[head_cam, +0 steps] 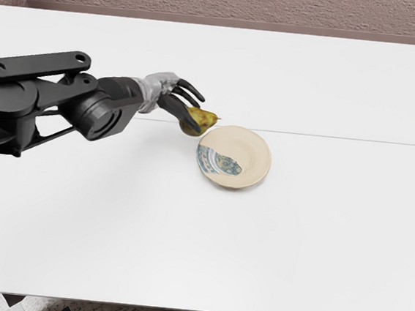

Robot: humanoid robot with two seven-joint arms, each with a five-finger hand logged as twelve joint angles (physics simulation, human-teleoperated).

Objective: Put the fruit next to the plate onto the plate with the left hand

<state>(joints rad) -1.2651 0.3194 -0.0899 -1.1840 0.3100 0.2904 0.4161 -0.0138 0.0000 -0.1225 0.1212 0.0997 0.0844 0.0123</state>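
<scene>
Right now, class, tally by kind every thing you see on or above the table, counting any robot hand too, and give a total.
pear: 1
plate: 1
left hand, closed on the pear: 1
Total: 3

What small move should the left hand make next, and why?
Probably carry the pear rightward over the middle of the plate: the left hand appears closed on the pear, but the fruit is only at the plate's upper-left rim.
</scene>
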